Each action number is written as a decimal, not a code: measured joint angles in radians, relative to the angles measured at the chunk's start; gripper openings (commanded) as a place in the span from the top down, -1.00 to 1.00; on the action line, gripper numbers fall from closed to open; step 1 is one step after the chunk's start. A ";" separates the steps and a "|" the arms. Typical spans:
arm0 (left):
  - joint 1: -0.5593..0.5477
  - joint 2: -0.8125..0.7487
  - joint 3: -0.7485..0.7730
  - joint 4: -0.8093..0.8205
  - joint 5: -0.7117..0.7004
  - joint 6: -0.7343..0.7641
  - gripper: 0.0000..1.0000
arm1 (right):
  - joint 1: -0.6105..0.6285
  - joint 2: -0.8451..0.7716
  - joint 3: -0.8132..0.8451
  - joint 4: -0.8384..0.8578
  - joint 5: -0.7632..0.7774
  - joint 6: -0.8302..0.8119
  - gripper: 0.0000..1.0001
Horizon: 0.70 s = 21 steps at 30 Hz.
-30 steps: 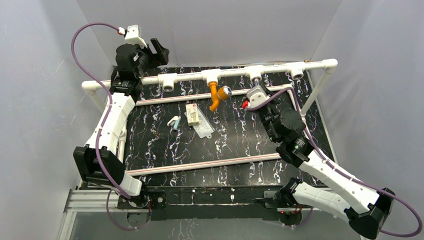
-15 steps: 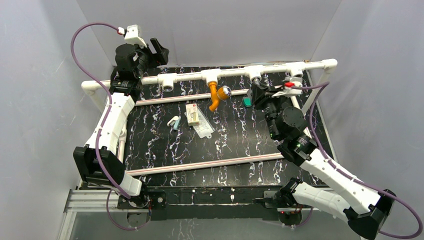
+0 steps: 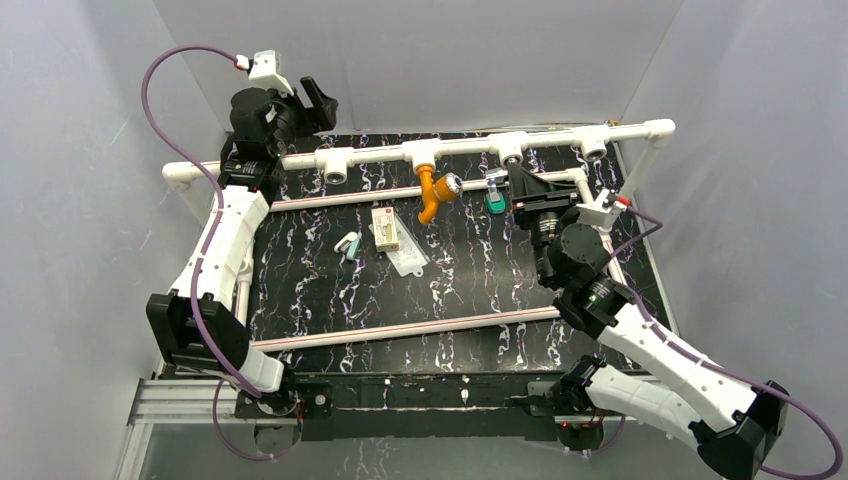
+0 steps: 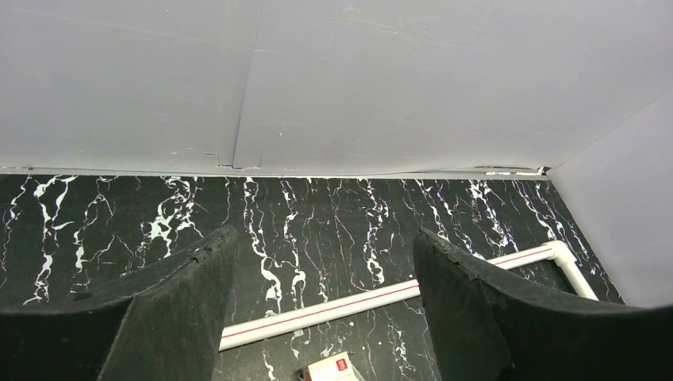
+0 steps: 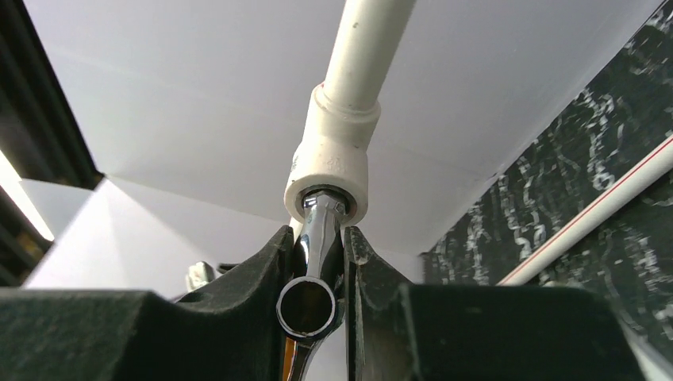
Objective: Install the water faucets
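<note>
The orange plastic faucet (image 3: 431, 192) hangs from the middle tee socket (image 3: 424, 151) of the white back pipe (image 3: 465, 145). The chrome faucet (image 3: 496, 179) sits at the socket to its right (image 3: 512, 150). In the right wrist view its threaded end is in the white socket (image 5: 329, 171), and its round spout mouth (image 5: 306, 308) faces the camera. My right gripper (image 3: 514, 177) (image 5: 319, 240) is shut on the chrome faucet's body. My left gripper (image 3: 318, 98) (image 4: 325, 246) is open and empty, raised above the pipe's back left end.
A small green block (image 3: 494, 203) lies below the chrome faucet. A white box (image 3: 385, 228), a clear bag (image 3: 408, 256) and a small white-teal piece (image 3: 348, 245) lie mid-table. Empty tee sockets (image 3: 337, 172) (image 3: 594, 148) flank the faucets. Grey walls close in on all sides.
My right wrist has rolled about the chrome faucet, its camera swinging from the left side over to the right. The faucet's lever now shows. The left arm has not moved.
</note>
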 measured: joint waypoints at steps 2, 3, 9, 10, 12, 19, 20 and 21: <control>0.000 0.000 0.000 0.001 0.000 0.000 -0.56 | 0.000 0.005 -0.009 0.009 0.008 0.090 0.97; 0.001 0.000 0.000 0.001 0.000 0.000 -0.56 | 0.000 0.011 -0.011 0.012 0.012 0.135 0.97; 0.003 0.000 0.000 0.007 0.000 0.000 -0.56 | 0.000 0.021 -0.012 0.011 0.024 0.302 0.97; 0.005 0.000 0.000 0.008 0.000 -0.001 -0.56 | 0.000 0.022 -0.012 0.011 0.025 0.315 0.97; 0.005 0.000 0.000 0.008 0.000 -0.003 -0.56 | 0.000 0.022 -0.013 0.010 0.025 0.340 0.97; 0.005 0.000 0.000 0.005 0.001 -0.004 -0.56 | 0.000 0.012 -0.011 -0.020 0.017 0.373 0.53; 0.005 0.000 0.000 0.003 0.000 -0.004 -0.56 | 0.000 0.010 -0.010 -0.028 0.016 0.377 0.41; 0.005 0.000 0.000 0.003 0.000 -0.004 -0.56 | 0.000 0.007 -0.010 -0.033 0.014 0.379 0.29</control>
